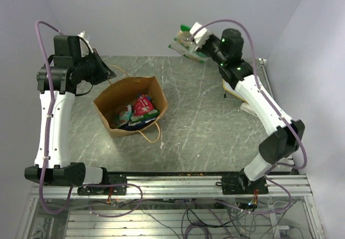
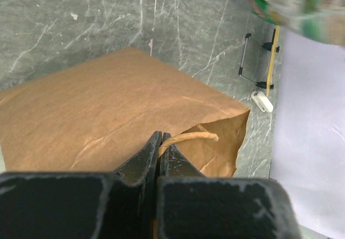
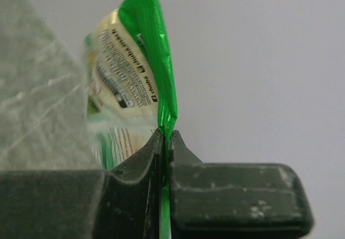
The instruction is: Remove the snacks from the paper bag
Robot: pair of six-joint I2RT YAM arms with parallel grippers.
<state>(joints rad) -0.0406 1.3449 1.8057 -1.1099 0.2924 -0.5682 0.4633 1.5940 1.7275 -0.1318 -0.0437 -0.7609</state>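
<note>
The tall brown kraft paper bag [image 1: 152, 91] gapes open at left centre of the top view, with a glossy red foil packet [image 1: 144, 106] and a teal-green one [image 1: 123, 114] inside. The left gripper [image 2: 161, 141] pinches its looped paper handle [image 2: 191, 136]. At upper right, the right gripper [image 3: 166, 136] clamps a green-and-cream foil packet [image 3: 143, 61].

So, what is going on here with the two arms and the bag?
The left claw is shut on a handle of the paper bag. The right claw pinches the edge of a green snack packet and holds it in the air above the far edge of the table. A red packet and others lie inside the bag.
</note>
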